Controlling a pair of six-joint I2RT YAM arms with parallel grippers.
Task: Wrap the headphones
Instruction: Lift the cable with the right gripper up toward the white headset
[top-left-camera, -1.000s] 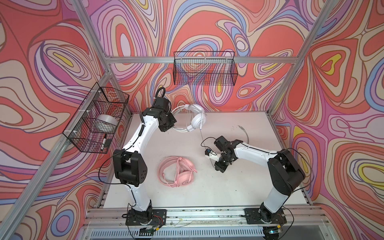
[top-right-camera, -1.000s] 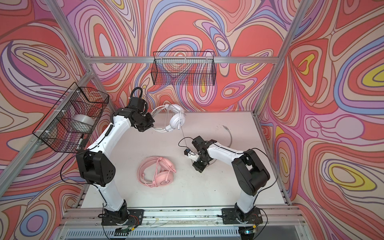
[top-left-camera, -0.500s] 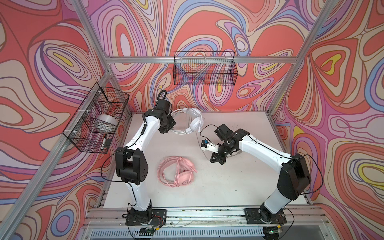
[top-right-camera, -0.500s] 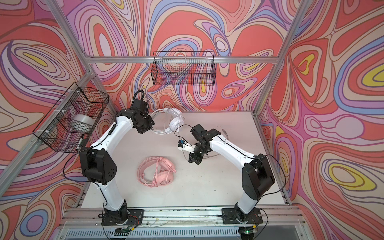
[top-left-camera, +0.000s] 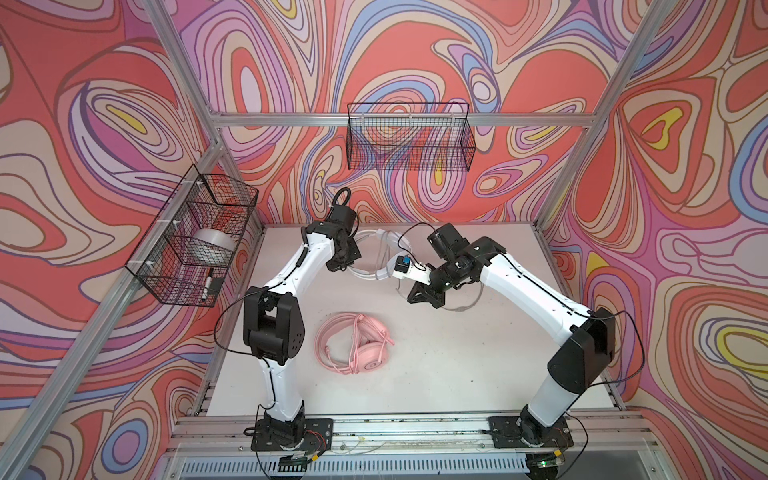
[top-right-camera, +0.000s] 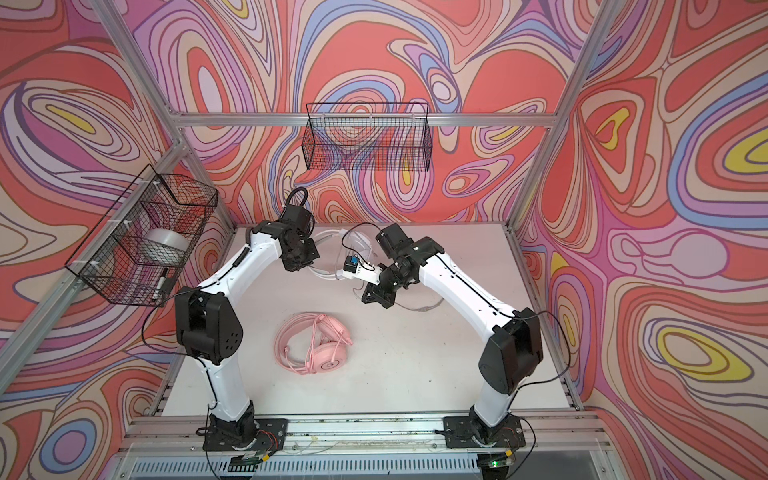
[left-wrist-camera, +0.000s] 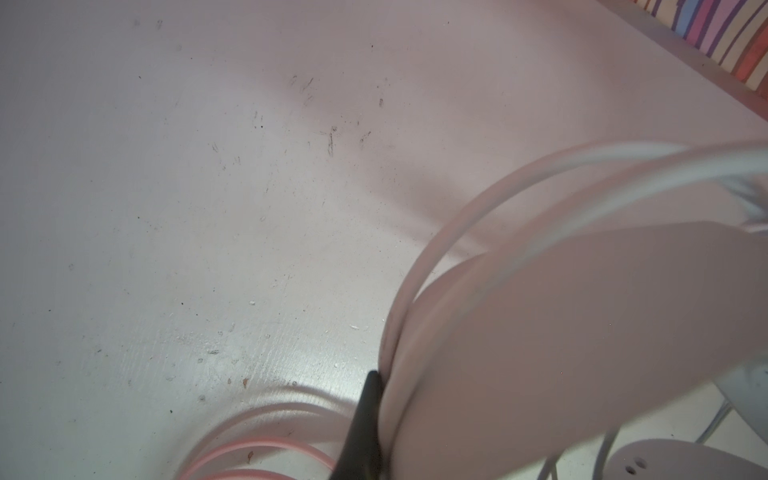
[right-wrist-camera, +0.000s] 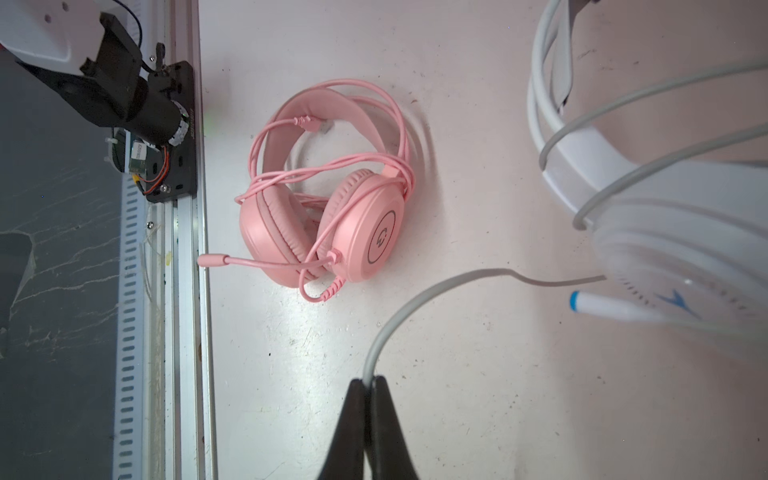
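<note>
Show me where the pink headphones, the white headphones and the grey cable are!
pink headphones (right-wrist-camera: 365, 232): right wrist view, on the round earcup's outer shell.
white headphones (right-wrist-camera: 594, 166): right wrist view, on the wide headband.
grey cable (right-wrist-camera: 478, 272): right wrist view, on its curved middle stretch.

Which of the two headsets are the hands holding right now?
The white headset: the left hand is shut on its headband and the right hand pinches its grey cable. The pink headset lies untouched on the table.
</note>
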